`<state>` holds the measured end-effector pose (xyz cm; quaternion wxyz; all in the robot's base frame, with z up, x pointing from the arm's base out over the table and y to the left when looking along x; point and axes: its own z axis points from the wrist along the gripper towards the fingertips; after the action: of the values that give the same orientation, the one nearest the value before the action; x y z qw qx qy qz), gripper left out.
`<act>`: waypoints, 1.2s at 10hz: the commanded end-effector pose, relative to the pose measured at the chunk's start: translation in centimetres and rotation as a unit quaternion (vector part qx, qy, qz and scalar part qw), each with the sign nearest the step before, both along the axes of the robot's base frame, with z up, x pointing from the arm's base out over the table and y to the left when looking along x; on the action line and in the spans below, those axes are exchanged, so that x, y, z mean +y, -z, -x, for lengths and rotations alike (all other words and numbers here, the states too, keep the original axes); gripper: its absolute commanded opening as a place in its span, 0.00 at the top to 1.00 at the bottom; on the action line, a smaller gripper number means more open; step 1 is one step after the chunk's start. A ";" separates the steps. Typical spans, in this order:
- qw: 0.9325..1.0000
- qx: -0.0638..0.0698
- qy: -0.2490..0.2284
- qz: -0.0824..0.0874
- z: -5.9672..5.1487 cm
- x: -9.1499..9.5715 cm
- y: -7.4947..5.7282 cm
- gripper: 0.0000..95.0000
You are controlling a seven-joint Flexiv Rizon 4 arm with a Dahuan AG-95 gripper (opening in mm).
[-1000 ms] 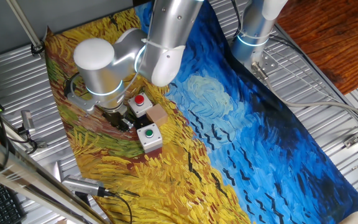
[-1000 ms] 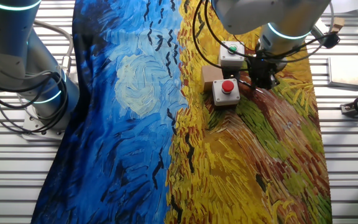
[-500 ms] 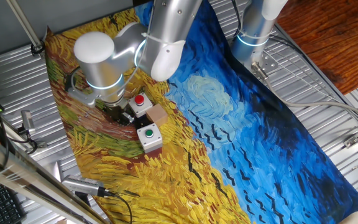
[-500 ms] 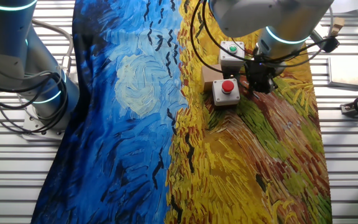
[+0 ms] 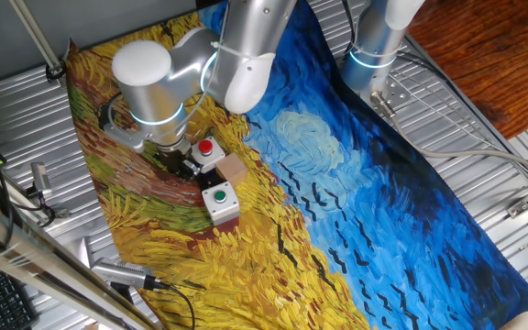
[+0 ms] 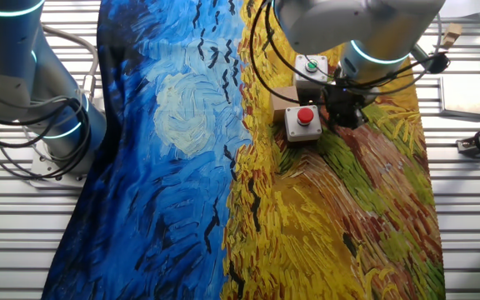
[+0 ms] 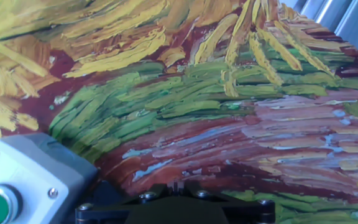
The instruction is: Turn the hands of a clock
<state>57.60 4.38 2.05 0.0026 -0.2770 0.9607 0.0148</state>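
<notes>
Hovering low over the painted cloth (image 5: 356,202), the gripper (image 5: 174,163) in one fixed view sits just beside the red-button box (image 5: 208,153), on the side away from the blue half of the cloth. Its black fingers are hidden under the silver wrist, so their spread cannot be told. A small tan block (image 5: 233,169) lies touching the red-button box, and the green-button box (image 5: 220,203) stands near it. No clock shows in this view.

From the other fixed view, the gripper (image 6: 342,108) hangs close beside the red-button box (image 6: 303,122), with the green-button box (image 6: 311,69) just behind and the tan block (image 6: 283,98) against the red-button box on the side away from the gripper. Cables and dark hardware mask the fingertips; whether anything is held cannot be told. The clock is not visible here either.

Seen from the hand view, the black fingers of the gripper (image 7: 174,205) show along the bottom edge, above bare cloth (image 7: 229,99). The green-button box (image 7: 27,180) fills the lower left corner. The fingers are closed, and no clock appears.
</notes>
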 end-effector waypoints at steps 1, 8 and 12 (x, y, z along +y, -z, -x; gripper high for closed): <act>1.000 0.000 -0.003 0.000 0.0 0.0 0.0 1.00; 1.000 0.007 -0.001 0.005 -0.4 3.0 -3.5 1.00; 1.000 0.008 0.000 0.004 -0.4 3.0 -3.5 1.00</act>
<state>58.04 7.40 5.58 -0.0066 -0.2745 0.9615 0.0128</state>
